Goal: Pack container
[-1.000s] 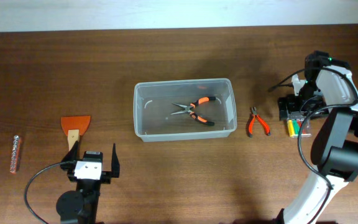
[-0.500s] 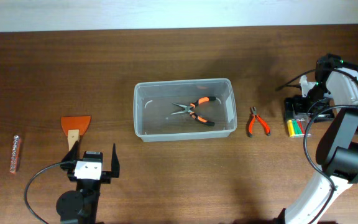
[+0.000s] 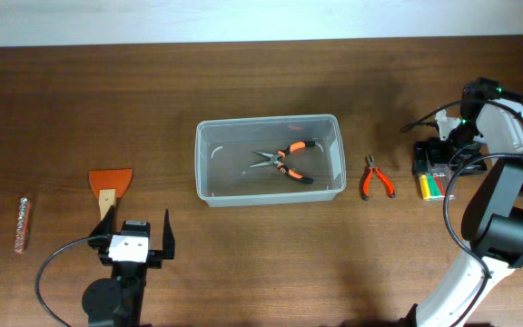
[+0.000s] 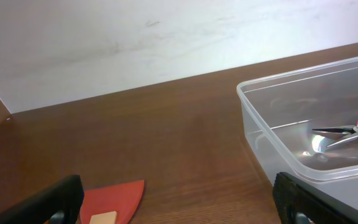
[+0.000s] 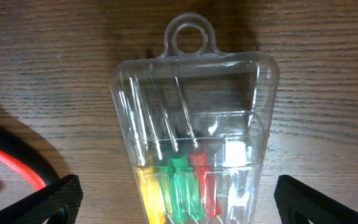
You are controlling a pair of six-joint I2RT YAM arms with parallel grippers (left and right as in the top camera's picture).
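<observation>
Packing is barely started, by my read: only the long-nose pliers [image 3: 284, 162] lie inside the container [image 3: 225, 177]. Four things are left out on the surface [image 3: 261, 82]: small orange cutters [image 3: 376, 179] just off the container's 3 o'clock end, the clear bit case [image 5: 191, 149] further out toward 3 o'clock, an orange scraper [image 3: 110, 186] at about 8 o'clock, and a thin metal bit [image 3: 23, 224] far out toward 9 o'clock.

Container sits mid-surface, open side up, flat on its base, with its long axis running 9 to 3 o'clock. The pliers inside point nose to 9 o'clock, handles to 3.

Right jaws are wide apart, straddling the bit case from above, gripping nothing. Likely next pick is that case. Left jaws are also wide apart and empty, parked near 7 o'clock, just beside the scraper handle.
</observation>
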